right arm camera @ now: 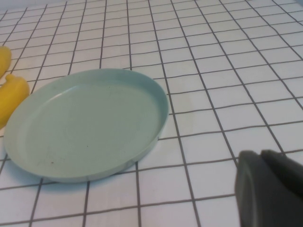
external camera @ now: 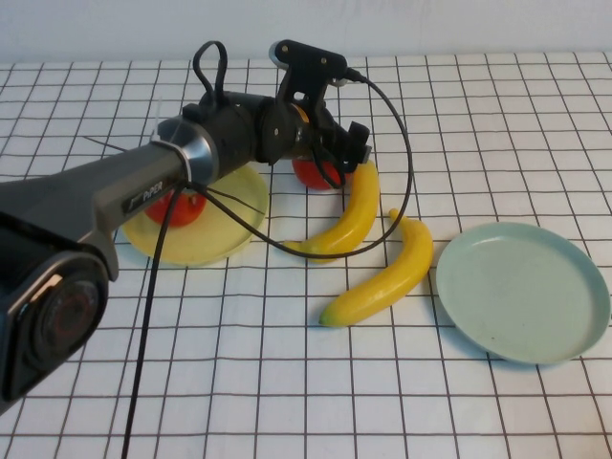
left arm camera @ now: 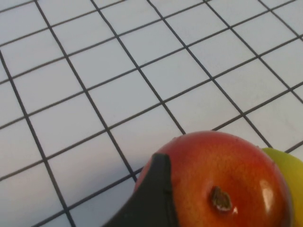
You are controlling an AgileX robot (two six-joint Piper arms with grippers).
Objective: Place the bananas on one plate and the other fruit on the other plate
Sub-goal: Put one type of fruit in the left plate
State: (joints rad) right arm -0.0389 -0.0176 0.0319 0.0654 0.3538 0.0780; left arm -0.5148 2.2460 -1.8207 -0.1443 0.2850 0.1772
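Right gripper (right arm camera: 270, 189) fingers together, hovering over gridded tablecloth (right arm camera: 227, 56). Pale blue-green plate (right arm camera: 87, 125) sits near it, empty, flat on the cloth. Two yellow bananas (right arm camera: 12, 94) peek in off plate's left side

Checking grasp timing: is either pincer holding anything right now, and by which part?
Nothing is held. The left pincer stands open around the red apple on the table, not yet closed. The right pincer is shut and empty, near the blue-green plate.

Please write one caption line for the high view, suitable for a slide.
Open left gripper reaches around a red apple beside the yellow plate; two bananas lie mid-table.
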